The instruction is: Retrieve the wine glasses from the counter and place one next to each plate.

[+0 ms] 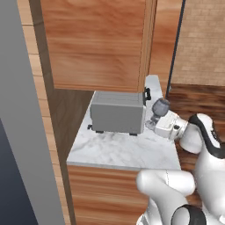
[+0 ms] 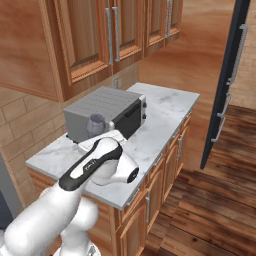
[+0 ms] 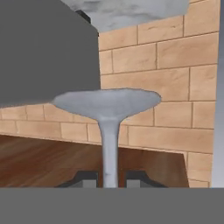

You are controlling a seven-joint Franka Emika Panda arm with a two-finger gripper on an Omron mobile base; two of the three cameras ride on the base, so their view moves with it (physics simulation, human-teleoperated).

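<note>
The wine glass (image 3: 108, 131) is pinched at its stem by the gripper (image 3: 109, 177), just beside the grey toaster oven (image 1: 117, 112) on the marble counter (image 1: 118, 151). Wooden cabinets (image 2: 100, 35) and brick wall (image 3: 175, 65) are seen behind.

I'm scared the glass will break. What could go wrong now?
The hand pinches the wine glass only by its thin stem, so it might tip or slip when moved. The toaster oven stands right beside the glass, so a swing that way could knock the bowl against it.
</note>
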